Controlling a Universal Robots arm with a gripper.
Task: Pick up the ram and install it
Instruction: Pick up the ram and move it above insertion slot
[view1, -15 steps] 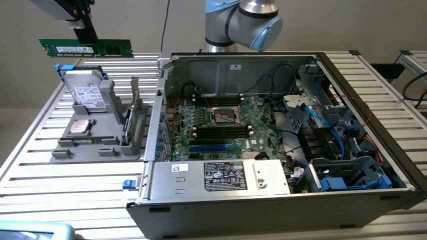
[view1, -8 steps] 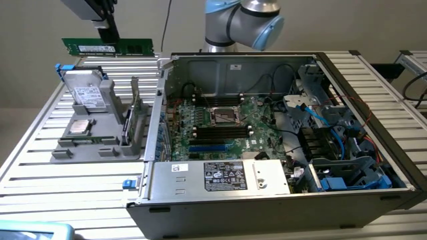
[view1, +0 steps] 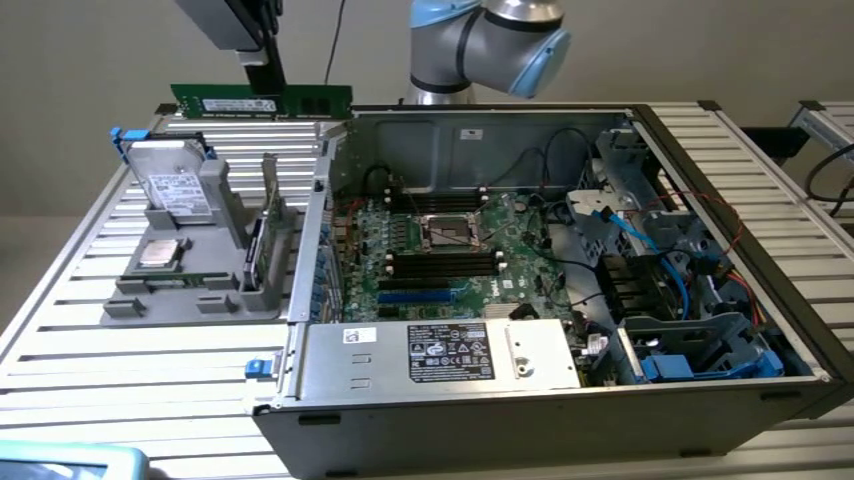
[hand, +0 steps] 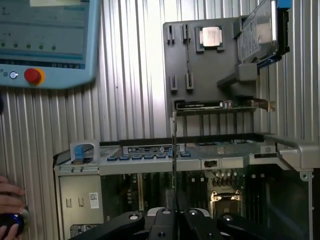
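- Exterior view: your pincer (view1: 271, 85) is pinched on the ram (view1: 314, 101), gripping its top edge near the middle.
- You've got the ram up in the air, long side level. It's above the far edge of the table (view1: 120, 380), behind the grey tray (view1: 134, 305) and off to the exterior view's left of the open case (view1: 534, 420).
- Wrist view: you see the ram (hand: 173, 150) edge-on as a thin line running out from between the fingers (hand: 162, 220).
- On the tray there's a silver drive (view1: 174, 185) propped up at the back, with a CPU (view1: 160, 253) lying flat just in front of it.
- Inside the case the motherboard (view1: 441, 250) lies flat, with its black slots (view1: 445, 262) near the socket.
- Wrist view also catches a pendant (hand: 45, 30) with a red button (hand: 32, 76), and a hand (hand: 10, 200) at the edge.
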